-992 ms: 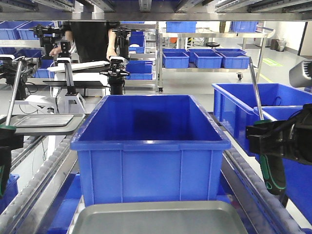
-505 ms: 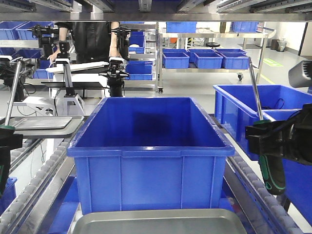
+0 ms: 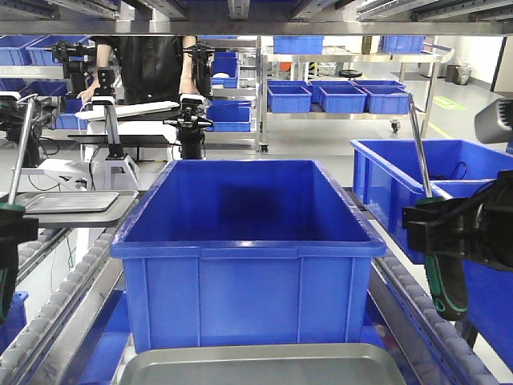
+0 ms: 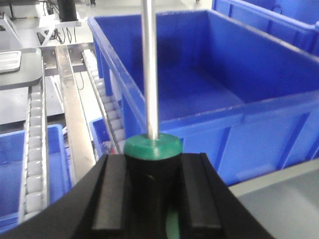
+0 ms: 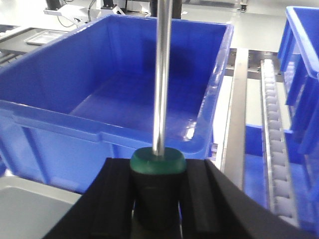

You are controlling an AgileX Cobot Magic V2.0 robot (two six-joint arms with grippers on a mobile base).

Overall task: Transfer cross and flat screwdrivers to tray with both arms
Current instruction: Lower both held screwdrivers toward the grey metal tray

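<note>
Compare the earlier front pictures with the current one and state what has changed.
The blue bin and the grey tray in front of it sit slightly nearer the camera than a second ago; the person behind has shifted rightward in view. Nothing was grasped or released: the left gripper stays shut on the left screwdriver, the right gripper on the right screwdriver, both shafts pointing up.

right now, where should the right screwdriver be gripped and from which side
Take the screwdriver by its thick handle, just under the green collar, with the fingers closing from either side. The steel shaft is thin, smooth and round, so it would likely slip; the handle fills the jaws. The right gripper holds it that way now, shaft pointing up.
</note>
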